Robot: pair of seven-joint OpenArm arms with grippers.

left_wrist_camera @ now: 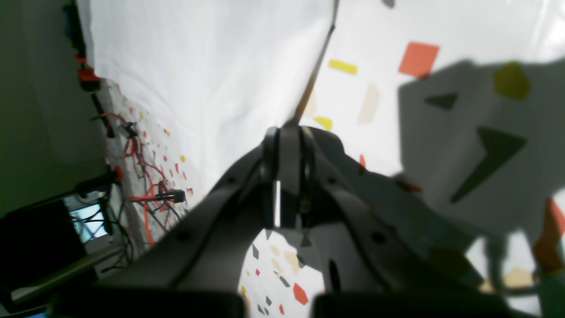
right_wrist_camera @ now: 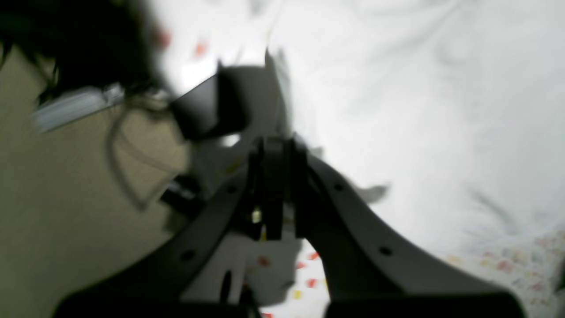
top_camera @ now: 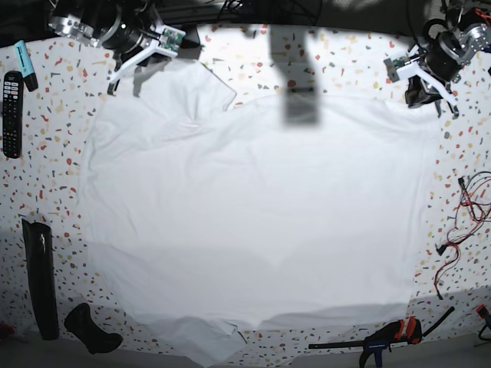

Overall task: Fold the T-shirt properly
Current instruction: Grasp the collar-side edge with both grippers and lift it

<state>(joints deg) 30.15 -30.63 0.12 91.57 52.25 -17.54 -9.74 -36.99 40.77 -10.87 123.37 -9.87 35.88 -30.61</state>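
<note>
White cloth fills most of the base view: the T-shirt (top_camera: 253, 215) is spread flat over the speckled surface (top_camera: 54, 153), its outline seen whole only here, with one sleeve (top_camera: 207, 88) folded near the far left and another corner (top_camera: 211, 345) turned over at the near edge. A remote control (top_camera: 11, 103) and a dark object (top_camera: 38, 280) are seen on that view's left, a clamp (top_camera: 387, 336) and red wires (top_camera: 460, 222) on its right; of these only the clamp and the wires appear again, in the left wrist view.

The left gripper (left_wrist_camera: 287, 145) is shown by its own camera with jaws brought together, a thin edge of cloth running up from between the tips; the T-shirt (left_wrist_camera: 207, 79) lies to one side of that edge and bare surface (left_wrist_camera: 441, 26) to the other. In the base view this gripper (top_camera: 422, 80) is seen at the far right corner of the cloth.

The right gripper (right_wrist_camera: 273, 154) is shown blurred, its jaws close together, the T-shirt (right_wrist_camera: 419, 110) beside them; whether cloth is pinched cannot be told. From the base view, this gripper (top_camera: 142, 57) is placed at the far left, just beside the folded sleeve.
</note>
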